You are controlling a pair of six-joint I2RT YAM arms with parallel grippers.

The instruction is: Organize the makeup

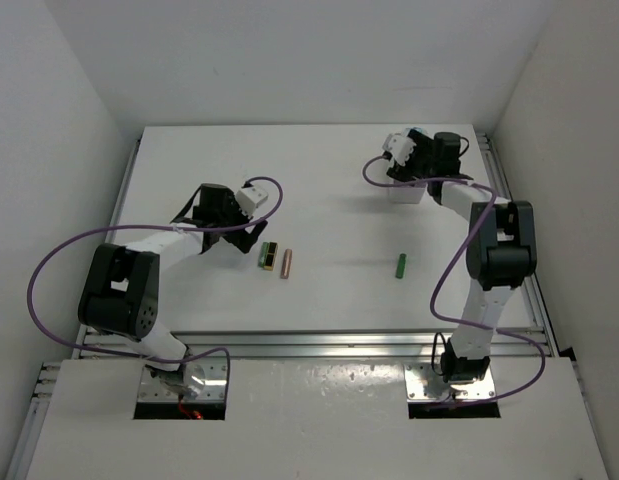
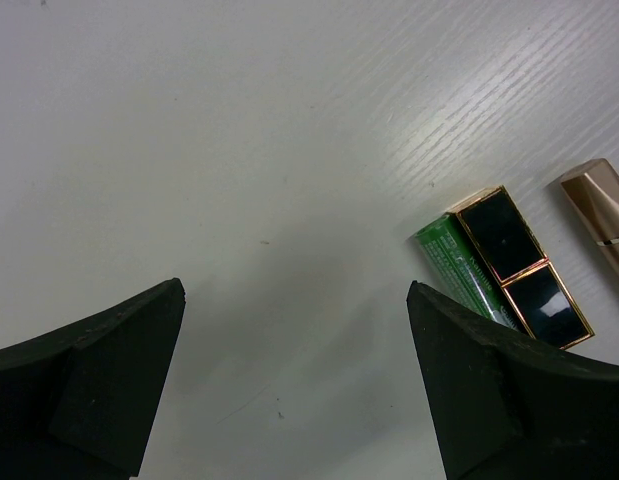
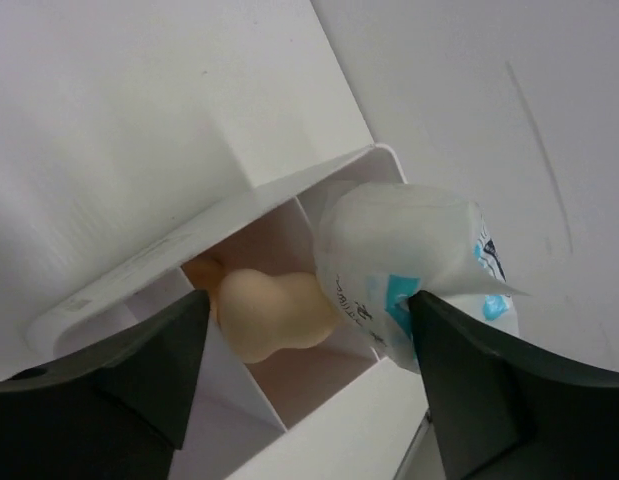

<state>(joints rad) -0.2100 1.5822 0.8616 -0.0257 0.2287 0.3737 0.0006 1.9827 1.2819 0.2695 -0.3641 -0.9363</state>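
From above, we see the right arm stretched to the upper right of the frame. Its wrist covers most of the white tray (image 1: 407, 194) on the table (image 1: 329, 170), so the tray's contents are hidden there.

The right wrist view fills that gap. The right gripper (image 3: 307, 365) hangs over the tray with its jaws wide apart and nothing clamped. The white-blue packet (image 3: 409, 265) stands tilted in the compartment at the right of the frame, released. Its lower edge is just beside the right-hand finger, and we cannot tell whether they touch. In the next compartment to the left lies a peach sponge (image 3: 274, 315), with a second peach shape partly hidden behind it.

Only the overhead view shows the small green tube (image 1: 400, 266), alone on the table right of centre, well apart from the tray. Left of centre, the dark green-yellow stick (image 1: 268, 256) and the rose-gold lipstick tube (image 1: 286, 263) lie side by side, just beside the left wrist.

The left wrist view shows the left gripper (image 2: 294, 340) spread fully and empty over bare table. Both sticks lie at the right of that frame, outside the right-hand finger, which hides the dark stick's lower end. This view best shows the stick's glossy black faces, gold edging and green side.
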